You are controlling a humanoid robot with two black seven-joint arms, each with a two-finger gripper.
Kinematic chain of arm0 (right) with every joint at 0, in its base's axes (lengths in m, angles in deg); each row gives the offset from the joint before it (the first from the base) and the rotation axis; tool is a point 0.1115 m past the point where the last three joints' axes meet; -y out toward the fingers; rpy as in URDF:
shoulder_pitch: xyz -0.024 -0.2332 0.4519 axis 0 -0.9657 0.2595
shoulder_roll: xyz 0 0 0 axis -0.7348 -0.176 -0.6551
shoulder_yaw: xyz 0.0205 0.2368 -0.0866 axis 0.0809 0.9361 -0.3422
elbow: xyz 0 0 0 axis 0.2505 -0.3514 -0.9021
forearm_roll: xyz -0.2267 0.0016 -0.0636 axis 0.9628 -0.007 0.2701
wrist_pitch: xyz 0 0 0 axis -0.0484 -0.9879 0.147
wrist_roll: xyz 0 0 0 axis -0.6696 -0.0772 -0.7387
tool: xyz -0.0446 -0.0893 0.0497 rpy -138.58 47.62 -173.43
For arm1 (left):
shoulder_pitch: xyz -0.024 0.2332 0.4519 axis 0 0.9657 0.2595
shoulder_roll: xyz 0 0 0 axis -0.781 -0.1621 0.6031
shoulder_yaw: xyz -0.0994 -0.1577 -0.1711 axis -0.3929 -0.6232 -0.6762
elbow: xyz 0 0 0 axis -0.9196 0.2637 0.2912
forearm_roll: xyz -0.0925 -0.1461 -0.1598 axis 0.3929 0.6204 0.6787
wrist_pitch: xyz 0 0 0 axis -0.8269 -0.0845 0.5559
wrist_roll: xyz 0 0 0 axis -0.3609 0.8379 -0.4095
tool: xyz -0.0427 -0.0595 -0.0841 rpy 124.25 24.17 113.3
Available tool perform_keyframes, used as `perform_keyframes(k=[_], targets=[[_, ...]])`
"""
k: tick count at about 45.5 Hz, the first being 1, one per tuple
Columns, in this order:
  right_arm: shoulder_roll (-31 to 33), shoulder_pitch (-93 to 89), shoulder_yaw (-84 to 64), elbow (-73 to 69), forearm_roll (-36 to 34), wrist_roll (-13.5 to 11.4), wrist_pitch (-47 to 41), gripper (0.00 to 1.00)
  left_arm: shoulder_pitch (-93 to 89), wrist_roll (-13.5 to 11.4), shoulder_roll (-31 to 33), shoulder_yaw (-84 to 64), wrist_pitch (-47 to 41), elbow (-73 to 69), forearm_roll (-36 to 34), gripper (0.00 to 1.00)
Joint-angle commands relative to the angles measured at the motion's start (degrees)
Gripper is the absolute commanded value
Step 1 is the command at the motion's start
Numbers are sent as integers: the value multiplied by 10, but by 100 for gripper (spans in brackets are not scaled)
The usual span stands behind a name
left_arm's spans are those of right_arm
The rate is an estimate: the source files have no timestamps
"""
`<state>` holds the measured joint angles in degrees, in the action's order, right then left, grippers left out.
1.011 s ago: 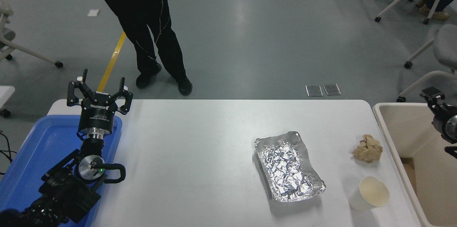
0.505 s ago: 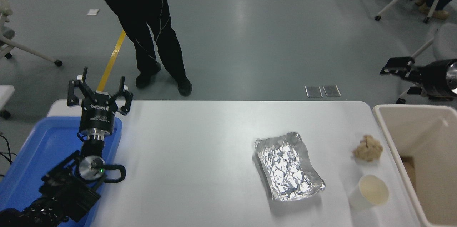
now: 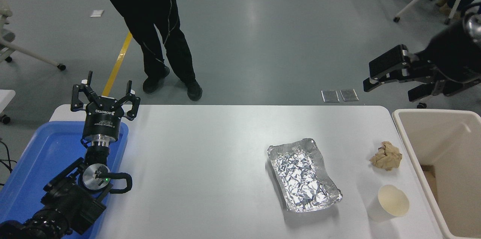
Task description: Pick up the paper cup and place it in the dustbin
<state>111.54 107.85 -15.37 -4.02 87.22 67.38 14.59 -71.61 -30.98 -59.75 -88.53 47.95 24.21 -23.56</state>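
From the head view, the paper cup stands upright near the tabletop's near right corner, its cream inside facing up, with nothing touching it. Just past that right edge sits the dustbin, a deep beige bin with a thick rounded rim, its long wall running alongside the tabletop. Farther back along the same right edge, between the cup and the far right corner, lies a crumpled brown paper ball, apart from the cup. To the left of both, a crinkled foil tray rests on the tabletop at a slight angle, close to the cup but not touching it.

The right claw hangs in the air beyond the far right corner, above the floor and clear of the tabletop. Its fingers are spread apart and point mostly down, and nothing is between them.

The left claw is parked at the tabletop's far left corner, over the far end of a blue plastic tray that lies along the left edge. Its fingers point away from the robot, splayed wide and holding nothing.

Across the tabletop's far edge a person in dark clothes stands on the grey floor, near a yellow floor line.
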Motion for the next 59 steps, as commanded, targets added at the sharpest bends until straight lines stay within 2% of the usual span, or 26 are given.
perform_keyframes(k=[1, 12, 19, 25, 32, 41, 50, 59], targets=[[-17, 36, -2, -16, 0, -5, -21, 100, 0, 0, -1, 0, 0, 0, 0, 99], [-11, -16, -20, -6, 9, -7, -21, 100, 0, 0, -1, 0, 0, 0, 0, 99], [24, -95, -67, 4, 19, -7, -5, 100, 0, 0, -1, 0, 0, 0, 0, 99], [115, -187, -75, 30, 25, -5, 57, 100, 0, 0, 0, 0, 0, 0, 0, 99], [230, -265, -60, 56, 87, -5, 83, 100, 0, 0, -1, 0, 0, 0, 0, 99], [317, -370, -17, 57, 119, -4, 149, 100, 0, 0, -1, 0, 0, 0, 0, 99], [323, -446, -11, 57, 109, -4, 255, 100, 0, 0, 0, 0, 0, 0, 0, 99], [322, -540, 36, 56, 108, -4, 309, 100, 0, 0, -1, 0, 0, -1, 0, 99]])
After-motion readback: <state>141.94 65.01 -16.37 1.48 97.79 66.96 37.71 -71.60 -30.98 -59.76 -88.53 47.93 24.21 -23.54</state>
